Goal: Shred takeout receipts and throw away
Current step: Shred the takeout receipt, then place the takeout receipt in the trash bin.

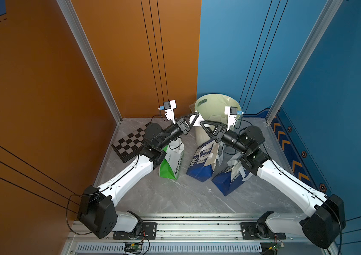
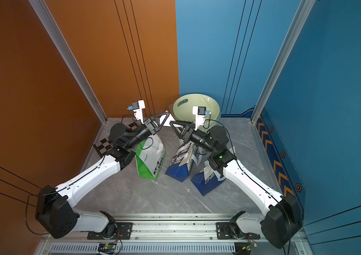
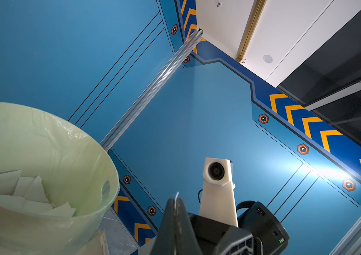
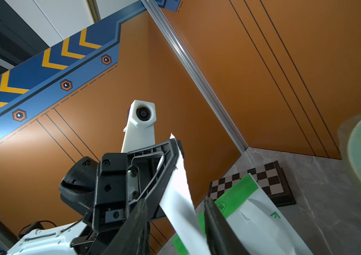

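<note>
A white takeout receipt [image 1: 196, 122] [image 2: 171, 121] hangs in the air at the front rim of the pale green lined bin [image 1: 216, 103] [image 2: 195, 103]. My left gripper [image 1: 198, 113] [image 2: 167, 113] is shut on its upper end. In the left wrist view only the paper's thin edge [image 3: 176, 195] shows, above the closed jaws of that gripper [image 3: 175, 201]. My right gripper [image 4: 174, 199] [image 1: 201, 122] is open, its two fingers on either side of the receipt strip [image 4: 178, 189], with a gap on each side. Torn white pieces [image 3: 31, 194] lie in the bin [image 3: 42, 141].
A green-white paper bag [image 1: 172, 162] and two blue-white paper bags [image 1: 201, 163] [image 1: 232, 177] stand on the grey floor below the arms. A folded chessboard [image 1: 128, 141] lies by the orange wall. The walls close in left, right and behind the bin.
</note>
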You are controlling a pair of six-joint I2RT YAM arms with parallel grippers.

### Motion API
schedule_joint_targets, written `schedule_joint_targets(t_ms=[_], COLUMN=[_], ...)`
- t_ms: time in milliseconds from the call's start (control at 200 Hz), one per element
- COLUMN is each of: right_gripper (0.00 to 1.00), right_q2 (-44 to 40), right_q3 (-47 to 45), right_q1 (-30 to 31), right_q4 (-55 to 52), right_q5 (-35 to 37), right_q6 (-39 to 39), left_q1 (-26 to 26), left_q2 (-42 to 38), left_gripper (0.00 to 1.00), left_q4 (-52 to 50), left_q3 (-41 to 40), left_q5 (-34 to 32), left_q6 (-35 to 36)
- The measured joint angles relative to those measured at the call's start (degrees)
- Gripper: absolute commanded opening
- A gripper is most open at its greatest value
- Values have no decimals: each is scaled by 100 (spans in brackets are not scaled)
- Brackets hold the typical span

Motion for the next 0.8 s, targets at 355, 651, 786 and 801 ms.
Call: schedule_joint_targets(t_ms=[355,651,786,801], right_gripper=[0,0,0,0], right_q2=[-11,-640,-1051,-1073], right_q3=[293,518,205,201], right_q1=[153,1779,1827,1766], right_q4=[-686,-2387,-2413,-2409], right_q5=[363,1665,1622,1615], right_q6=[-1086,-5259,-5939,-5936], left_q1=[-37,-28,44,44], left_q2=[15,17,31,39], left_gripper=[0,0,0,0], left_q4=[-2,-647,-931,-953], left_q3=[-7,-68,-66,-61], left_q5=[-42,-455,-682,-697], left_q6=[-24,-90,-79,-63])
